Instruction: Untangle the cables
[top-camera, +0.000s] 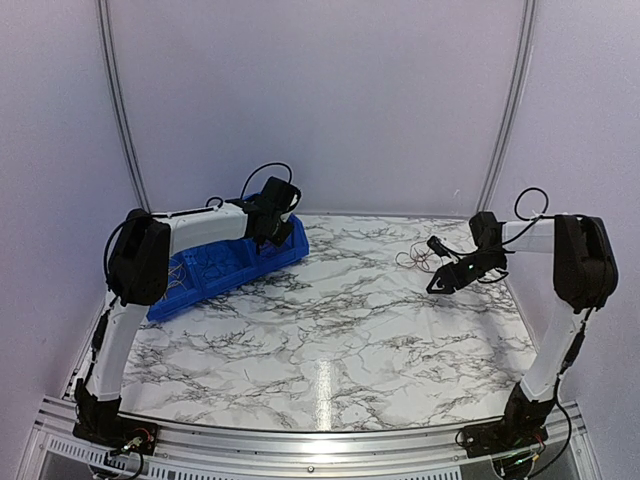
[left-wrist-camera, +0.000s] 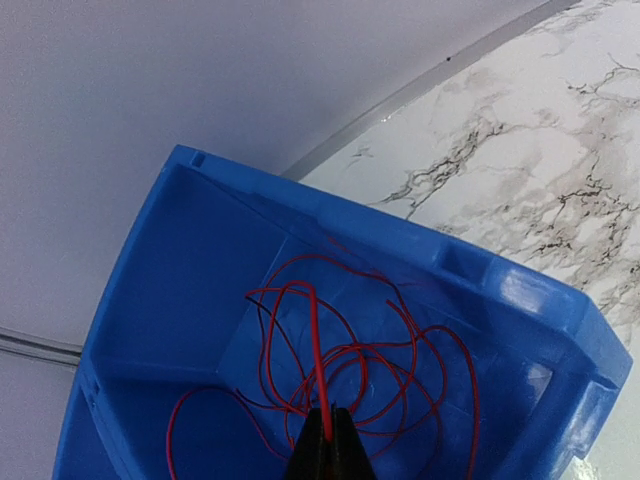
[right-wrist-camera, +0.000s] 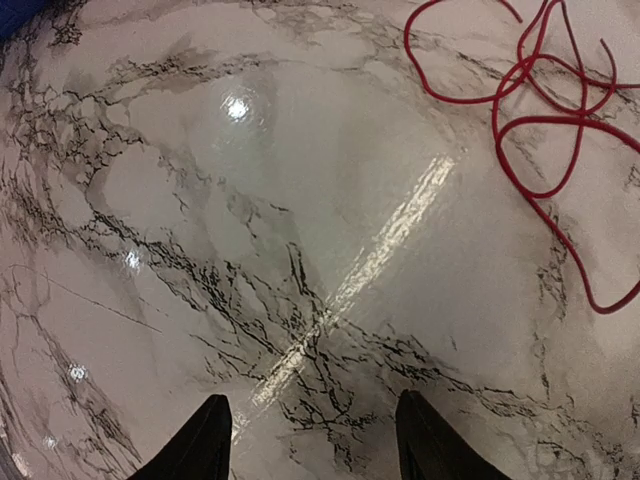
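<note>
**Q:** Where was the left claw (left-wrist-camera: 328, 448) when the shutter clicked?

**A:** It was down inside the blue plastic bin (left-wrist-camera: 170, 300), which sat askew at the far left corner of the marble-patterned tabletop (top-camera: 330, 340). The claw was clenched on a single red strand (left-wrist-camera: 317, 350), and that strand ran straight out from the pinched tips.

**Q:** And the rest of the cables?

**A:** They were split between two places. A tangle of red cables (left-wrist-camera: 420, 350) lay looped across the bin's floor, just beyond the left claw, and the gripped strand ran into it. A second, looser bunch of red cables (right-wrist-camera: 540, 120) sprawled on the bare tabletop toward the far right corner.

**Q:** Was the right claw (right-wrist-camera: 312, 440) holding any of that second bunch?

**A:** No. It was released, with the two dark fingers (right-wrist-camera: 200, 445) standing well apart and only marble showing between them. In the right wrist view the loops lay ahead of the claw and off to one side, clear of both fingertips. From overhead the claw sat near the bunch without touching it.

**Q:** Any other colours in the bin?

**A:** Yes, pale yellow-tan cables could be made out in its left compartment.
</note>
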